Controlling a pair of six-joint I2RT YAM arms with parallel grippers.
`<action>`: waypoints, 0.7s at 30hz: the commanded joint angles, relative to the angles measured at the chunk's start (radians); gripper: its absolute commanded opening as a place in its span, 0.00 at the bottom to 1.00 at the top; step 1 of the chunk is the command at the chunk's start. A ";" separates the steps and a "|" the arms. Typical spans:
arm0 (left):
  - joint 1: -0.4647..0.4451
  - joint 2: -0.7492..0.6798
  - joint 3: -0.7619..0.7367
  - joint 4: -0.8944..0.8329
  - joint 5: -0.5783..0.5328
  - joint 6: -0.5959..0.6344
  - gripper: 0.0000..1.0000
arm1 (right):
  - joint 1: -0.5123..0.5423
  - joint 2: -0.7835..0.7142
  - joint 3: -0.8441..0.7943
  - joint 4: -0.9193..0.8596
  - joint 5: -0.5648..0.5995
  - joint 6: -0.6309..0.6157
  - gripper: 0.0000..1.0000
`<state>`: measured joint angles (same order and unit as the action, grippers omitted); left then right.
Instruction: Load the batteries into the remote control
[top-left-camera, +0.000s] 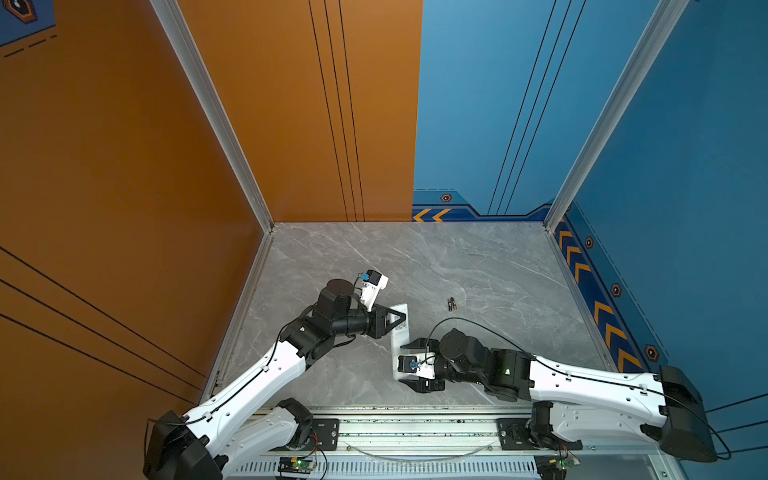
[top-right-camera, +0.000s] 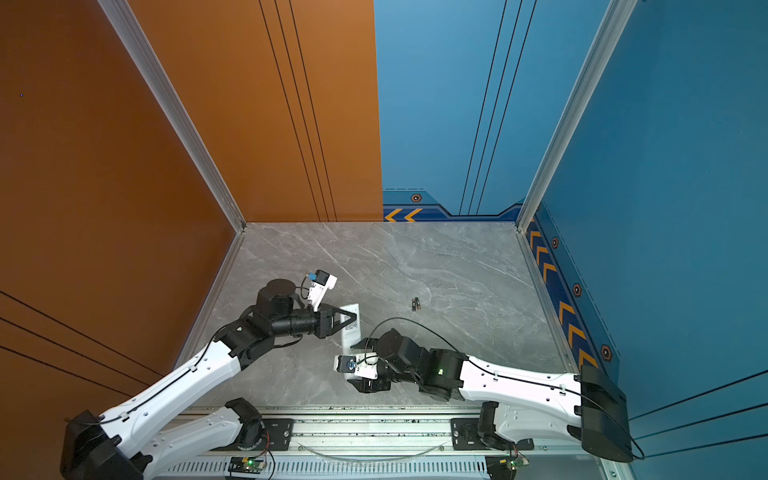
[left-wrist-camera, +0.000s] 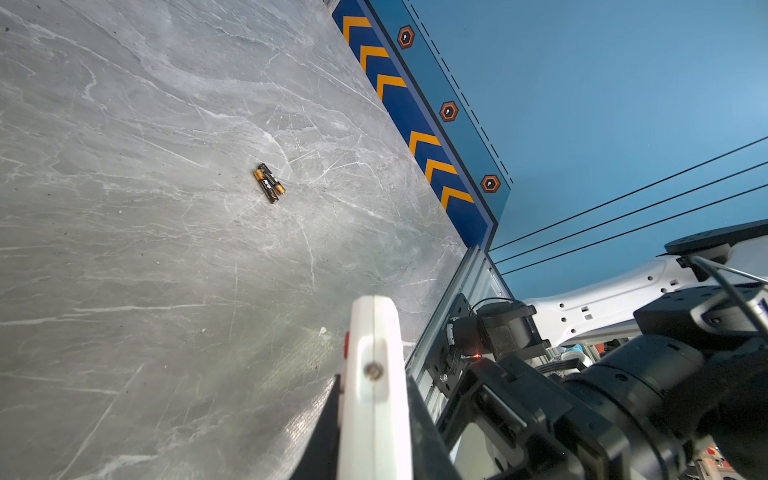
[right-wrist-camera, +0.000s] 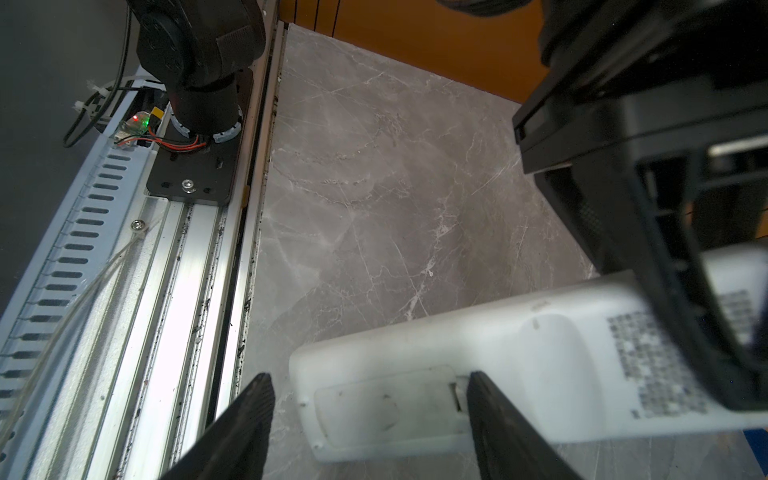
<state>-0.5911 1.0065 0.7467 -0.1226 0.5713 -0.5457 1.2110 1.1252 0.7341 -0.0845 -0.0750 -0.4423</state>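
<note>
- Seeing the remote control (top-left-camera: 405, 310) (top-right-camera: 353, 308) around mid-counter, plain white back up, long axis running roughly front to back in both top views.
- Gripped across its width beside the label (right-wrist-camera: 656, 365) by the left end effector (top-left-camera: 402, 318), clenched on the remote control; black fingers (left-wrist-camera: 322, 440) flanking the white body in the left wrist view.
- Lifted above the grey counter (top-left-camera: 478, 266).
- Showing a red button (left-wrist-camera: 346, 345) on the face turned toward the counter.
- Spotting the battery cover (right-wrist-camera: 386, 403) still seated in the back, at the end nearest the front rail (top-left-camera: 415, 432).
- Straddled at that end by the right end effector (right-wrist-camera: 368, 376), released and spread wide, gripping nothing.
- One finger (right-wrist-camera: 245, 424) just off the tip of the remote control, clear of it; other finger (right-wrist-camera: 507, 428) overlapping the cover edge by the latch slot, contact not readable.
- That end mostly hidden under the right wrist camera (top-left-camera: 409, 365) in both top views.
- Finding the batteries (top-left-camera: 451, 304) (top-right-camera: 416, 304) (left-wrist-camera: 269, 183) loose on the counter: two cells side by side, touching, gold bands at opposite ends.
- Placed behind and right of the remote control in both top views, apart from both end effectors.
- Bounded by an orange wall (top-left-camera: 291, 104) on the left and back, a blue wall (top-left-camera: 519, 104) with a chevron strip (top-left-camera: 598, 307) on the back and right.
</note>
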 joint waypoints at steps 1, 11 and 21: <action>-0.015 -0.011 0.031 0.037 0.030 -0.004 0.00 | 0.002 0.014 0.001 -0.014 0.010 0.003 0.71; -0.019 -0.013 0.033 0.037 0.030 0.004 0.00 | 0.004 0.025 0.013 -0.062 -0.032 0.013 0.66; -0.020 -0.014 0.033 0.032 0.023 0.010 0.00 | 0.014 0.028 0.022 -0.102 -0.041 0.013 0.63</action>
<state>-0.5987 1.0065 0.7467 -0.1364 0.5694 -0.5381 1.2129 1.1313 0.7414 -0.0998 -0.0826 -0.4412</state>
